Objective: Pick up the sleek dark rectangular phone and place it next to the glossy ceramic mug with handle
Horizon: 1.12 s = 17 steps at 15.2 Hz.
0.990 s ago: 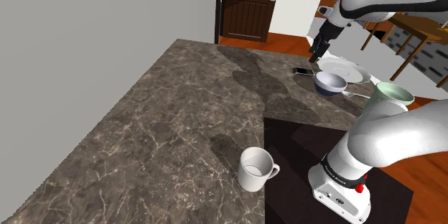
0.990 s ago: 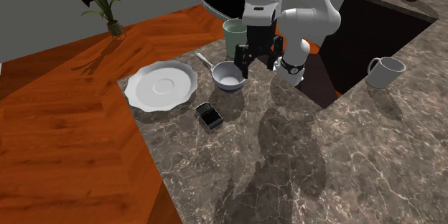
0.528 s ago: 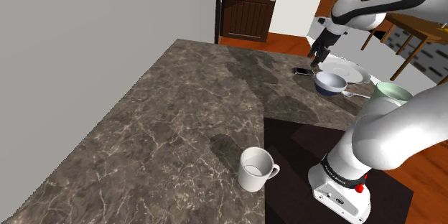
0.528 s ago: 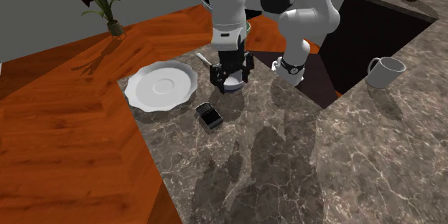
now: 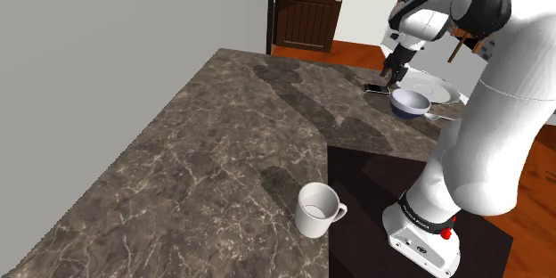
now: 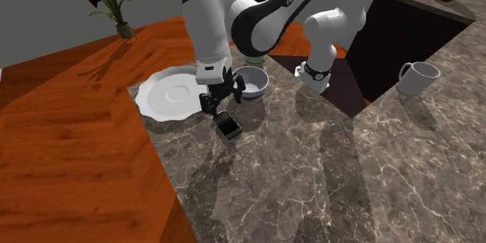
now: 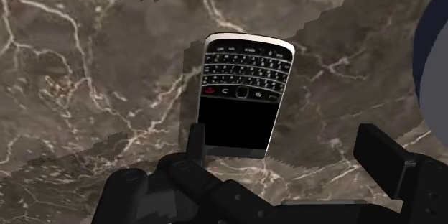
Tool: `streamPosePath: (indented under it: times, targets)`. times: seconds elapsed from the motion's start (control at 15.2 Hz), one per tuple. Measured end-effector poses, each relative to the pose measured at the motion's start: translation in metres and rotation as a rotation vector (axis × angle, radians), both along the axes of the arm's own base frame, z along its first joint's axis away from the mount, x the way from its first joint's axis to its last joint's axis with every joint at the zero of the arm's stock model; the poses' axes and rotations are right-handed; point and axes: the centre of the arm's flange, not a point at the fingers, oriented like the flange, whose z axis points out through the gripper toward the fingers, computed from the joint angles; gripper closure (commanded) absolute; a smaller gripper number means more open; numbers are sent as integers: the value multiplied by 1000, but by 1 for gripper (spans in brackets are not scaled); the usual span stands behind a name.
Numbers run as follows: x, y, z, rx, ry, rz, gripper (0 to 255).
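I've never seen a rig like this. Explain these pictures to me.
This is a white robot arm on a base, ending in a black gripper. One picture looks from beside the base, one faces the arm across the stone counter, and one comes from a camera on the hand. On the counter are a dark keypad phone, a white plate, a bowl and, away near the base, a white mug. The two fingers stand open over the phone, and nothing is held.

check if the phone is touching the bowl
Apart. The wrist view shows a strip of bare counter between the phone and the bowl, and the second exterior view shows the same gap.
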Motion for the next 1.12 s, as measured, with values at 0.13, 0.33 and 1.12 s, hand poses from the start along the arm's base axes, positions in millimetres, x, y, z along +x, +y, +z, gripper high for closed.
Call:
streamPosePath:
  times: [0.13, 0.33, 1.12]
  targets:
    - [9, -8, -10, 9, -30, 23, 0]
    - [12, -10, -30, 11, -33, 34, 0]
    - [16, -8, -54, 14, -34, 35, 255]
